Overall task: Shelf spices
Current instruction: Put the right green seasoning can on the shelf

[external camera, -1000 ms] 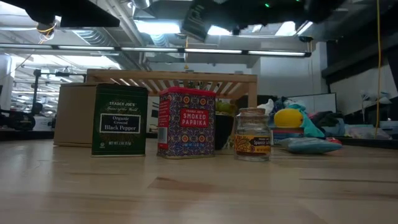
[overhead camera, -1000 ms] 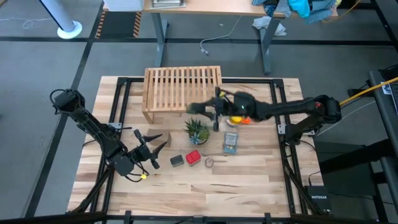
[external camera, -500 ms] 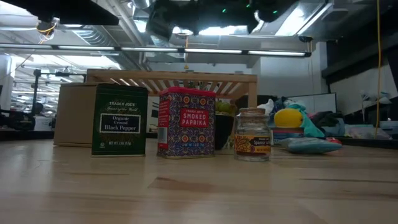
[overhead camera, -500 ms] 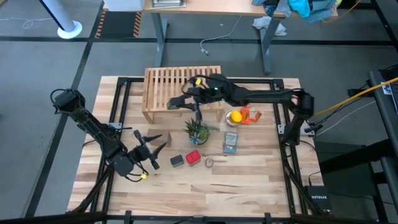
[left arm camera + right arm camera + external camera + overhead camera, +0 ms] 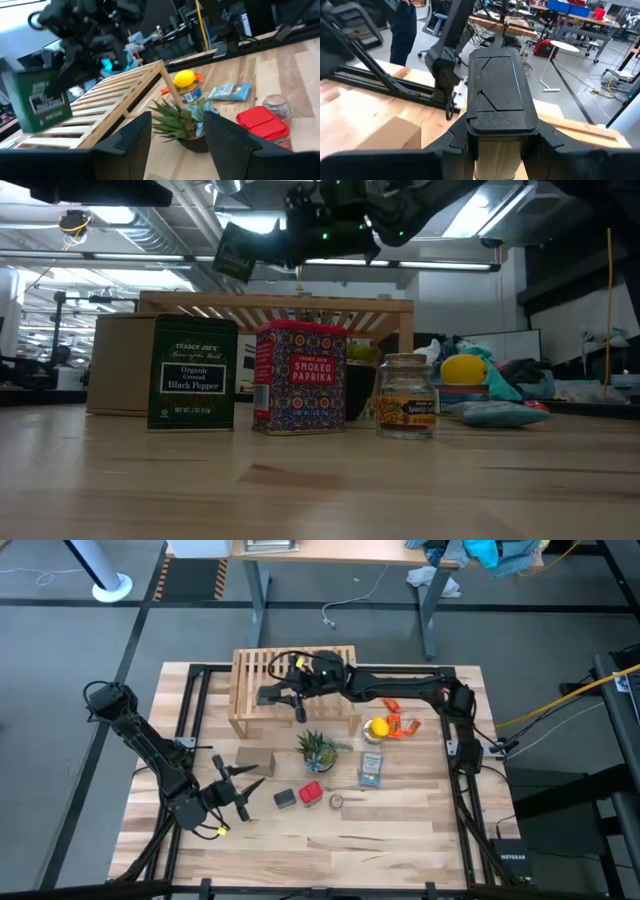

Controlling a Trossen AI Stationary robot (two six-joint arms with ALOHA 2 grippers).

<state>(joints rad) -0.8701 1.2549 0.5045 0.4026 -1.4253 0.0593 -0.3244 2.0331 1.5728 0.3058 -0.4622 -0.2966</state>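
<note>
My right gripper (image 5: 278,696) reaches over the slatted top of the light-wood shelf (image 5: 320,665), shut on a dark green boxy tin (image 5: 40,100) with a black lid (image 5: 497,95). On the table stand another dark tin (image 5: 285,798), a red tin (image 5: 311,792) and a small round jar (image 5: 337,801). In the low view they stand in a row, upright on their bases: the dark tin (image 5: 192,372), the red tin (image 5: 300,377) and the jar (image 5: 406,395). My left gripper (image 5: 243,790) waits open, left of the dark tin. My right gripper pinches the green tin between its two fingers (image 5: 454,142), one on each of two opposite sides just below the lid. The fingers come in about level from the table's right side. The tin (image 5: 236,252) hangs clear above the shelf, slightly tilted.
A small potted plant (image 5: 317,750) stands just in front of the shelf, a brown cardboard box (image 5: 255,760) to its left. Yellow and orange items (image 5: 383,726) and a blue packet (image 5: 371,768) lie to the right. Bare wood lies along the near edge.
My right gripper has swept from above the shelf's front edge toward the table's left and far edge, carrying the green tin, and now hangs over the shelf's left half. The tins and jar on the table have stayed put.
</note>
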